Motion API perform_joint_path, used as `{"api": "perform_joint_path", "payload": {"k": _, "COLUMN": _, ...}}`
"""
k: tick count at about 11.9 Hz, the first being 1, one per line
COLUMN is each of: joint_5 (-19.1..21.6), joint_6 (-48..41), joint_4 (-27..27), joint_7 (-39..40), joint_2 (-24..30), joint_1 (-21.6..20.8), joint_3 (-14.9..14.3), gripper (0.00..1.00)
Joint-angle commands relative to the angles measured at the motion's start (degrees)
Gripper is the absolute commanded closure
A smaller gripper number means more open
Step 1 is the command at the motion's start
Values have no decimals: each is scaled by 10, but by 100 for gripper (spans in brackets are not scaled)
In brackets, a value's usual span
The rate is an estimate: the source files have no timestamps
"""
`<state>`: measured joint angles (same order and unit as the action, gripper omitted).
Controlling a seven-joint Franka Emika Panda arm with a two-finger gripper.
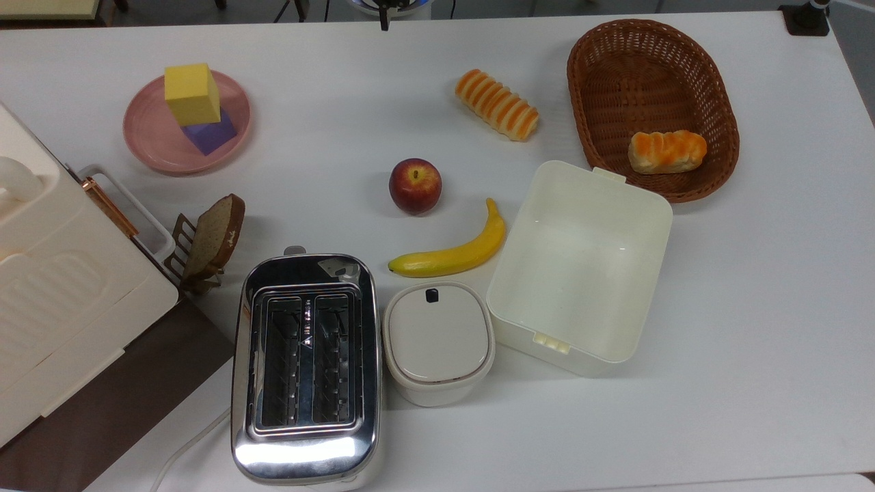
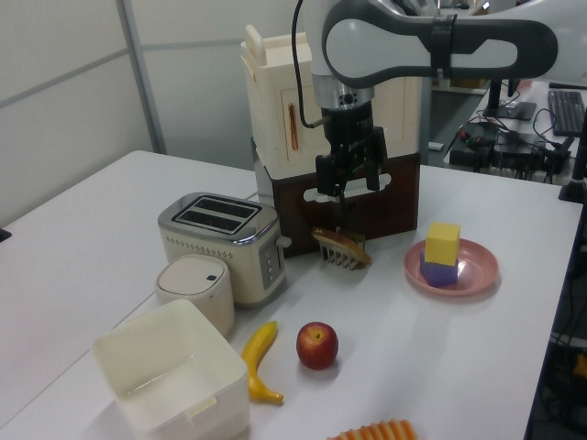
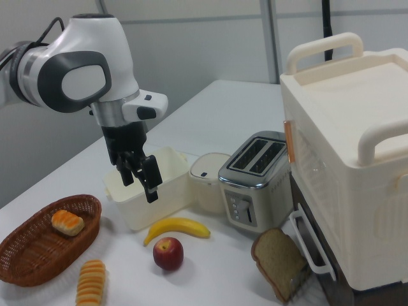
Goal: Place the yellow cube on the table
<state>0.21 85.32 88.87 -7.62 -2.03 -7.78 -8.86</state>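
Cubes number two: one yellow cube (image 1: pixel 192 92) sits atop one purple cube (image 1: pixel 210 132) on the single pink plate (image 1: pixel 146 134), at the top view's left. Going right across the table (image 1: pixel 752 307) come one bread slice (image 1: pixel 217 236) in a rack, one toaster (image 1: pixel 305 365), one lidded white container (image 1: pixel 437 342), one apple (image 1: pixel 415 185), one banana (image 1: pixel 451 254), one open white box (image 1: pixel 581 266), and two striped bread rolls, one (image 1: pixel 497 104) on the table and one (image 1: pixel 666 151) in the wicker basket (image 1: pixel 653 61). In the left view the gripper (image 2: pixel 349 181) hangs above the bread rack, well apart from the yellow cube on the left view's right. Its fingers stand apart, holding nothing.
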Motion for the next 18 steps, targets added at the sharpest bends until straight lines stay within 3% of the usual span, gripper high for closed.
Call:
{"api": "perform_joint_path", "payload": {"k": 1, "joint_5": 6, "joint_6": -28, "joint_4": -8, "joint_7": 18, "joint_2": -3, "joint_1": -4, "joint_3": 0, "gripper": 0}}
{"api": "perform_joint_path", "payload": {"k": 10, "joint_5": 6, "joint_6": -21, "joint_4": -9, "joint_7": 17, "joint_2": -10, "joint_1": -18, "joint_3": -1, "gripper": 0}}
{"api": "perform_joint_path", "payload": {"k": 18, "joint_5": 6, "joint_6": 94, "joint_4": -6, "joint_7": 21, "joint_2": -97, "joint_1": -29, "joint_3": -1, "gripper": 0}}
